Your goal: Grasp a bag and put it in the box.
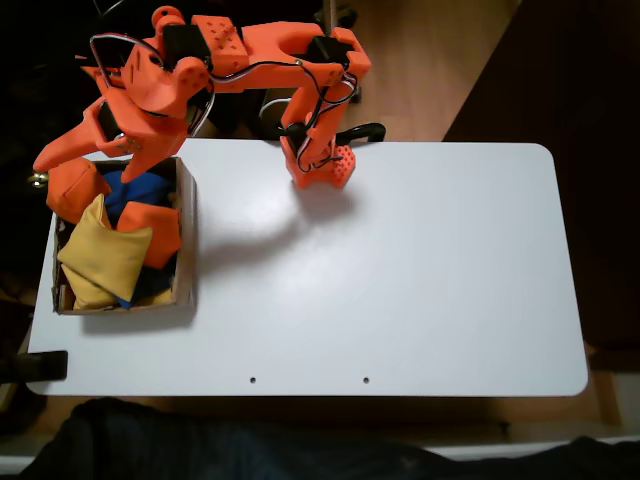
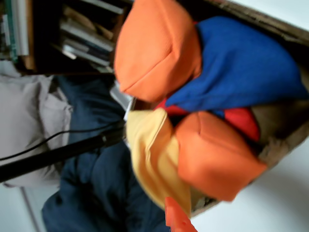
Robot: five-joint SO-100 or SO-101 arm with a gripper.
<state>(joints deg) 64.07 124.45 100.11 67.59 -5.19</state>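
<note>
Bag (image 1: 76, 187) sits at the upper left corner of the box (image 1: 186, 240) in the fixed view, plump and rounded, perched on the box's rim and bulging past it rather than lying down among the others; in the wrist view the same bag (image 2: 157, 50) rides high on the pile, resting against a blue bag (image 2: 241, 63). The box is crowded; a yellow bag (image 1: 100, 262) and a flatter orange bag (image 1: 152, 232) fill most of it, which is likely why the rounded bag rests on top at the edge and not on the floor of the box. The gripper (image 1: 100, 152) hangs just above the bag, over the box's far corner; its fingers look spread, one reaching out toward the left of the fixed view, the other shorter and pointing down at the bag, and nothing seems pinched between them, so I judge the bag to be lying free, though the angle leaves contact uncertain. In the wrist view one orange fingertip (image 2: 176, 217) pokes in at the bottom edge, clear of the bags. The bag's long axis is slight, since it is nearly round; in the fixed view it runs roughly from upper left to lower right, along the corner of the box. The table (image 1: 400, 280) is white and bare beside the box. The task looks close to done; the risk is that the bag tips outward over the rim.
</note>
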